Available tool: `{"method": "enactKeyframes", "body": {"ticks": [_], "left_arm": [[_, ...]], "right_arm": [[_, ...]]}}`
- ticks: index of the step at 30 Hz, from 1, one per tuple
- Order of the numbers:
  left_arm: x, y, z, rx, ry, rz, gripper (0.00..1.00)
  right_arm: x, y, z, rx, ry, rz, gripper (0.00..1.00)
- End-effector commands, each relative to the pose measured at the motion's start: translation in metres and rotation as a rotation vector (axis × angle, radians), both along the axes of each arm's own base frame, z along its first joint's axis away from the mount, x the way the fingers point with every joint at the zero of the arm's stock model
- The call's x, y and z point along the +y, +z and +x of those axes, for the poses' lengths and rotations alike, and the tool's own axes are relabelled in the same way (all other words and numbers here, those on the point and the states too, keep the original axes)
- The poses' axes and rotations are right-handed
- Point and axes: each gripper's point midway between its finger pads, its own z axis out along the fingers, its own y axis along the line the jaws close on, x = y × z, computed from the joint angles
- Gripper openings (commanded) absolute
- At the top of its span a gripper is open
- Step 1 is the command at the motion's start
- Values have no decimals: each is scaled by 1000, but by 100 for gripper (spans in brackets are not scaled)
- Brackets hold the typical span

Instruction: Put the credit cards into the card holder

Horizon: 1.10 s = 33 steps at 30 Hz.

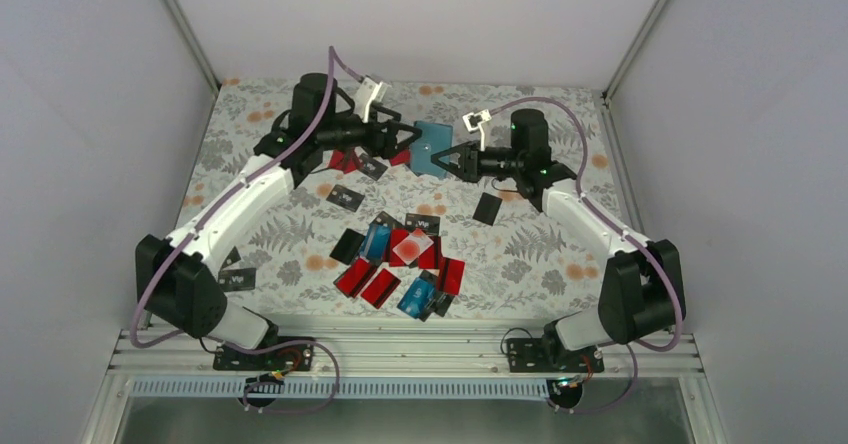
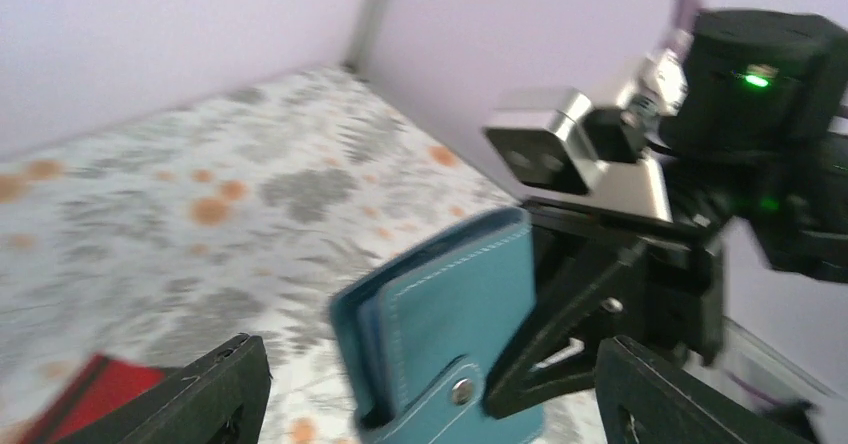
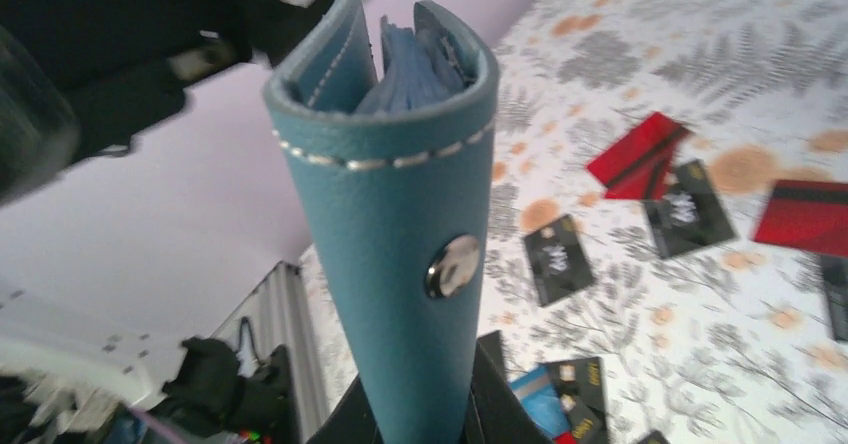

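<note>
Now the right gripper is clamped on the lower end of the card holder, which stands up from its fingers with its top gaping (snap stud towards that wrist). The left gripper has its jaws wide apart, one on either side of the holder, gripping nothing. One narrow pinch on soft leather could let it swivel or slip when a card pushes in. The credit cards lie below both hands, with open table around them. The back wall is close behind.
</note>
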Motion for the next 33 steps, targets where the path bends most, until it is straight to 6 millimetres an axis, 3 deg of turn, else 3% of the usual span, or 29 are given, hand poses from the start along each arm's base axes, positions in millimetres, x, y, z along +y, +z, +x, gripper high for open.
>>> {"method": "enactKeyframes", "body": {"ticks": [1,5,11,16,25,33], "left_arm": [[41,-10,32,-74,335,186,81],[37,-21,29,-76,370,241,78],[9,-34,24,-61,328,271,65],[-11,-45,24,-52,306,296,62],[-27,-67,34,-3,319,324,59],[-25,-84,39,17,350,381,59]], "right_arm": [[-9,-7,23,9,-157,-101,4],[-13,-15,34,36,-228,-157,4],[-8,-22,39,63,-249,-186,4],[-2,-27,39,71,-242,-198,4],[3,-25,35,59,-230,-199,4],[2,-20,35,39,-243,-200,4]]}}
